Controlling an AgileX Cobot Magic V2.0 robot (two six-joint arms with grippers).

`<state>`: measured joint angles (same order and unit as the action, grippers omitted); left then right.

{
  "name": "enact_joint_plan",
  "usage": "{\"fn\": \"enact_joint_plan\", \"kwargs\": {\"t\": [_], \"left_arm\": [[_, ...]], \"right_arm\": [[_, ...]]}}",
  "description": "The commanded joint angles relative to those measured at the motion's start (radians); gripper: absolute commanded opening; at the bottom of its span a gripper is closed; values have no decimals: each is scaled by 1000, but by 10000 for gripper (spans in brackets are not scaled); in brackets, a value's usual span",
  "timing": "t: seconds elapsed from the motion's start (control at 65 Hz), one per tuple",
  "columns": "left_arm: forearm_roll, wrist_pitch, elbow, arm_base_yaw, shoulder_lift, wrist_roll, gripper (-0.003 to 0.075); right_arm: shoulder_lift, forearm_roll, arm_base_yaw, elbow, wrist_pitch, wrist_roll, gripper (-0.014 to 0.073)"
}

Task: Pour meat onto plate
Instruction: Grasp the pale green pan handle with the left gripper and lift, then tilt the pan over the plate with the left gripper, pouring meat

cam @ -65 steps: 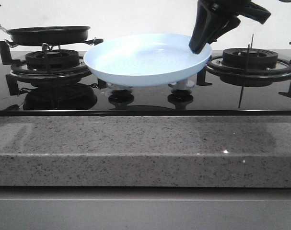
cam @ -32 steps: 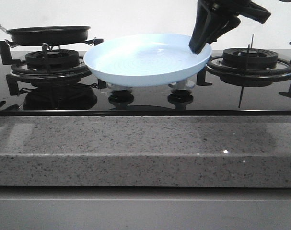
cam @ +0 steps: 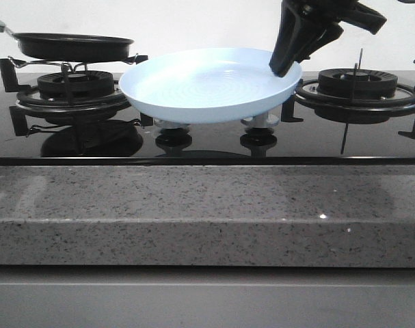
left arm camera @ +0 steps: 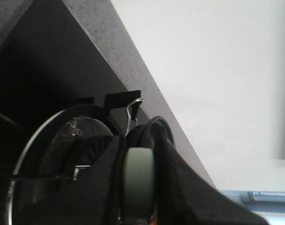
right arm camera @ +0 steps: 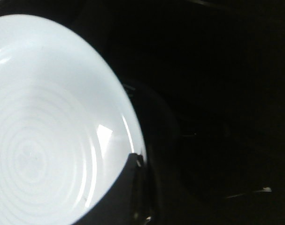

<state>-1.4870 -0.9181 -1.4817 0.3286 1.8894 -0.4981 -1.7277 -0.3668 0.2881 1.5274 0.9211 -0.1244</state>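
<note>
The pale-blue plate hangs tilted toward the front camera above the middle of the stove; it fills the left half of the right wrist view. My right gripper is shut on its right rim, with one dark finger lying over the rim. The black frying pan hovers just above the left burner. My left gripper is shut on the pan's pale handle, off the front view's left edge. The pan's wall hides the meat in the front view. The left wrist view shows only a tiny orange speck by the handle.
The left burner and grate sit under the pan. The right burner and grate sit beside the plate. Two knobs stand under the plate. A speckled grey counter edge runs along the front. A white wall is behind.
The pan has risen a little off the left burner's grate, its handle end going up at the far left. The plate and the right gripper have not moved.
</note>
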Motion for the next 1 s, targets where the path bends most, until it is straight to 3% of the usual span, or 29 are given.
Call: {"fn": "enact_joint_plan", "kwargs": {"t": [0.0, 0.369, 0.985], "left_arm": [[-159, -83, -28, 1, -55, -37, -20], [-182, -145, -28, -8, -143, -78, -20], [51, -28, -27, -276, -371, -217, -20]], "right_arm": [[56, -31, 1, 24, -32, -11, -61], [56, -31, 1, 24, -33, -11, -61], [56, -31, 1, 24, -33, -11, -61]]}}
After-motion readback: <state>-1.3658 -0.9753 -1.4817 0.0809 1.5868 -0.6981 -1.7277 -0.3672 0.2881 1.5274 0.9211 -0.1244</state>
